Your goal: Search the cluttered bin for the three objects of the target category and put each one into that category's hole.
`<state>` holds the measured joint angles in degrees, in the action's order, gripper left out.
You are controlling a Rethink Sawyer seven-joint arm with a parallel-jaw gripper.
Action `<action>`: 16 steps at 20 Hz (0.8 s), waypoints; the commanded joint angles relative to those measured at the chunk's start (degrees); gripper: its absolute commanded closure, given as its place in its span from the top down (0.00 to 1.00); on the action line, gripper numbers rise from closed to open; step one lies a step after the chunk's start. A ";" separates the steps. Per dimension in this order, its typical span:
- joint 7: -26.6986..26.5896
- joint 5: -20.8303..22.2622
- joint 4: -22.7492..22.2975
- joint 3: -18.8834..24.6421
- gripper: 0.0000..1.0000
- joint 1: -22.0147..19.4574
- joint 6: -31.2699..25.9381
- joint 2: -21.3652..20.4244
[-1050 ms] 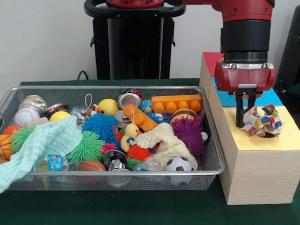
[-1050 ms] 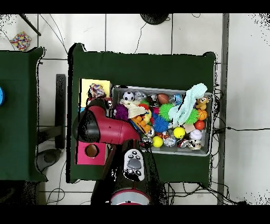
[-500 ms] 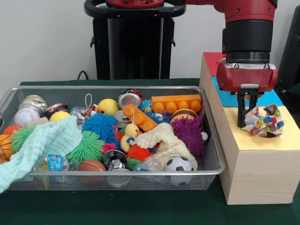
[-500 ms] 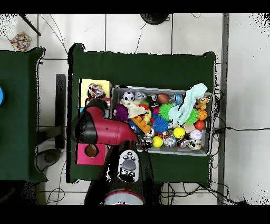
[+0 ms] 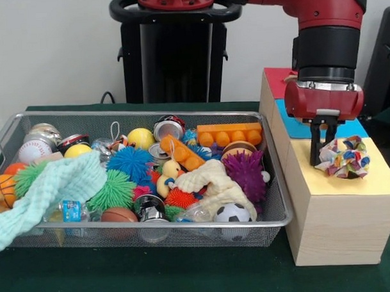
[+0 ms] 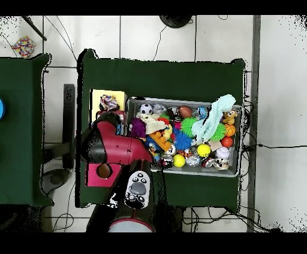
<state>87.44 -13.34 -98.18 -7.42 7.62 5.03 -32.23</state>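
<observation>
Gripper (image 5: 324,155) at the same height, still beside scrunchie (image 5: 341,157); empty, jaw gap unreadable. Scrunchie sits on yellow box top (image 5: 369,181), not visibly in hole. Risk: left stranded.

A plain pale wall (image 5: 51,55) stands behind the gripper (image 5: 324,155). Beneath it a dark green table (image 6: 162,78) rests on white tiled floor (image 6: 279,90); another green table (image 6: 21,132) sits nearby.

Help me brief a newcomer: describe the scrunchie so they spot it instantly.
Start at the wooden box right of the wire bin in the front view. On its yellow top section lies the scrunchie, beside the gripper. It is the only ruffled, multicoloured fabric ring there.
</observation>
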 commanded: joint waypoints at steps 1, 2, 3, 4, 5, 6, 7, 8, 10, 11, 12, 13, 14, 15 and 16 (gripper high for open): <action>12.84 -0.45 0.43 6.88 0.00 -3.37 1.04 6.82; 12.62 -0.57 0.62 6.56 0.00 -3.13 0.75 6.72; 12.29 -0.37 0.71 6.43 0.00 -3.09 0.65 6.61; 12.15 -0.28 0.69 6.31 0.00 -3.02 0.58 6.49; 12.02 -0.17 0.72 6.16 0.00 -2.96 0.67 6.46; 11.64 0.01 0.89 5.77 0.00 -2.77 0.56 6.46; 11.38 0.02 1.05 5.31 0.00 -2.48 0.42 6.44; 11.21 0.03 1.09 5.00 0.00 -2.36 0.29 6.36; 10.99 0.46 0.77 5.41 0.00 -2.79 -0.05 5.84; 10.70 1.16 0.38 6.44 0.00 -3.58 -0.29 5.39; 10.56 1.51 0.13 7.20 0.00 -4.19 -0.60 4.87; 10.34 1.76 -0.13 7.29 0.00 -4.30 -0.92 4.34; 9.99 1.65 0.01 6.53 0.00 -3.74 -1.39 4.06; 9.33 1.39 0.57 4.71 0.00 -2.43 -1.94 3.89; 9.03 0.78 1.11 2.59 0.00 -0.93 -2.34 4.02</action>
<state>87.44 -13.32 -98.19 -6.64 6.93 5.00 -32.40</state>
